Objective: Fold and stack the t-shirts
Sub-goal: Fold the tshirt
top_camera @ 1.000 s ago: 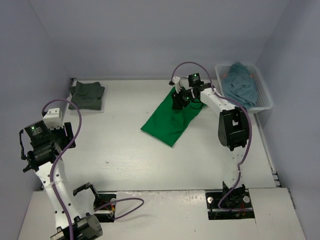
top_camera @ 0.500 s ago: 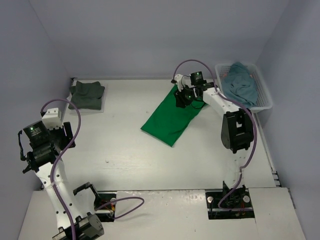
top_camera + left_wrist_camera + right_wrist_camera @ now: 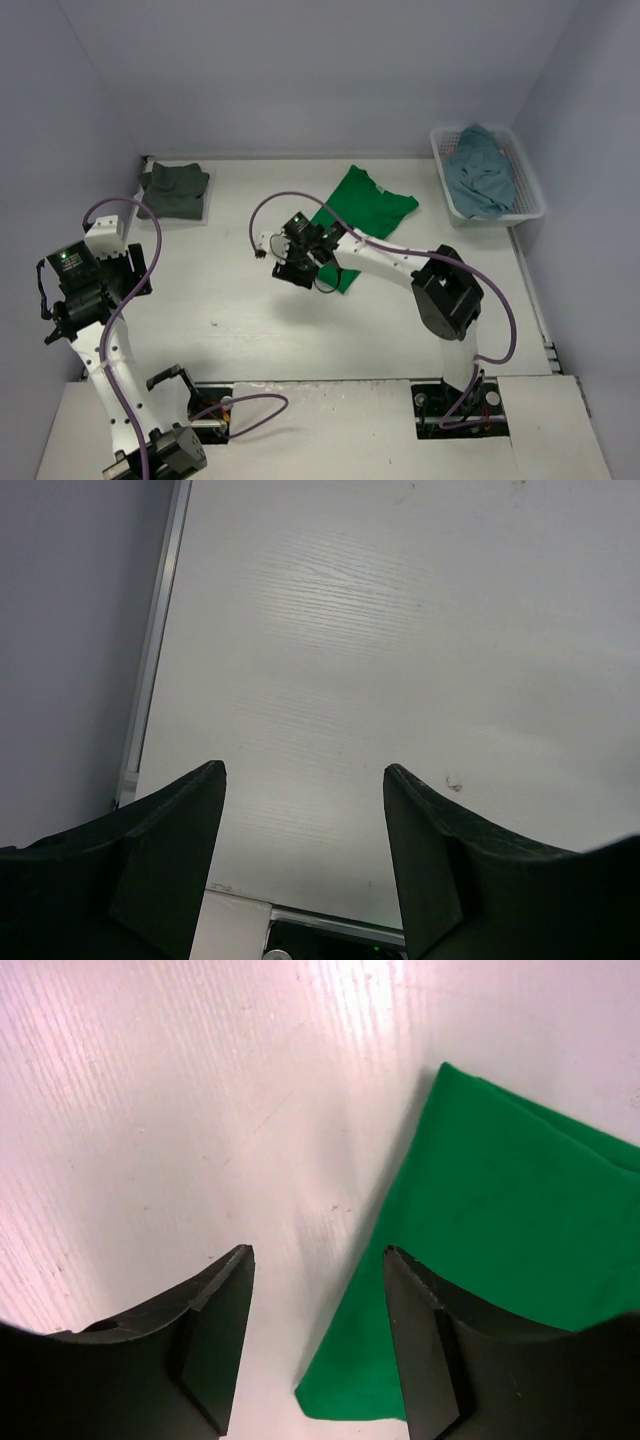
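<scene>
Seen from above, the white table carries a bright green shirt, spread flat just off centre toward 1 o'clock. The right arm crosses the shirt's 7 o'clock corner and hides part of it. At 2 o'clock we find a white mesh basket holding a crumpled teal-blue shirt. At 10 o'clock a folded dark grey-green shirt lies on the table. We see the right gripper over bare table just beside the green corner, jaws parted and holding nothing. The left gripper, at 8 o'clock, is likewise spread and empty, well apart from every shirt.
</scene>
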Controlling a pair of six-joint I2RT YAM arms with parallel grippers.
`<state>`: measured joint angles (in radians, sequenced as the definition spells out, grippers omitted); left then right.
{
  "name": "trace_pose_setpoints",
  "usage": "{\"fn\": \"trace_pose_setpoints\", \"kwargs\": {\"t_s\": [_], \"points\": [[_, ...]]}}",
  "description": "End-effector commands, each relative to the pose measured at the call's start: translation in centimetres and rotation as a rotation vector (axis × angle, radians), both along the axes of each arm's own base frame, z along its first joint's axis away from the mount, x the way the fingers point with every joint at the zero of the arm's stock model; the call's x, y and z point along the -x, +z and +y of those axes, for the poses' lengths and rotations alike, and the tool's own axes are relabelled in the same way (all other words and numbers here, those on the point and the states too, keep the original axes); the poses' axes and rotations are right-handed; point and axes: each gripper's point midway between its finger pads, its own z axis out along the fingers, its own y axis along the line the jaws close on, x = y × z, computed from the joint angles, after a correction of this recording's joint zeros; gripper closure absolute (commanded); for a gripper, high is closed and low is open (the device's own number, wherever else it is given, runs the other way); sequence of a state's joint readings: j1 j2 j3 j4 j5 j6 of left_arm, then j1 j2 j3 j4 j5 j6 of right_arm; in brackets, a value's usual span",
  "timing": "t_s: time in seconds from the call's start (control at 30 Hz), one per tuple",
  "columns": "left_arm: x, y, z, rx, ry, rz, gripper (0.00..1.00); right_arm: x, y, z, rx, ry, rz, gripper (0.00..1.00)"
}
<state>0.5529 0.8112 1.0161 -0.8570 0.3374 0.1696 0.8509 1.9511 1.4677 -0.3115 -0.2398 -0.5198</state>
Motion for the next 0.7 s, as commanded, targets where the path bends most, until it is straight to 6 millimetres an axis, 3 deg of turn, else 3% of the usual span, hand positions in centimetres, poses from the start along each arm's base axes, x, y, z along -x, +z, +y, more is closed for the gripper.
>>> {"fn": "trace_pose_setpoints", "kwargs": {"t_s": [0.0, 0.3, 0.47, 0.67], "points": [[-0.7, 1.6, 0.3, -0.017, -0.001, -0.056, 0.41, -2.0, 1.0, -2.2, 0.091, -0.12, -0.123, 0.48], [-0.7, 1.6, 0.2, -0.02, -0.007, -0.06, 0.41, -3.3, -0.7, -4.1, 0.299, -0.224, -0.347, 0.43], [-0.8, 1.6, 0.2, -0.02, -0.008, -0.058, 0.41, -2.1, -3.0, -4.2, 0.35, -0.201, -0.329, 0.4], [-0.7, 1.5, 0.3, -0.022, -0.007, -0.057, 0.41, -1.5, -3.8, -4.0, 0.356, -0.193, -0.313, 0.39]]}}
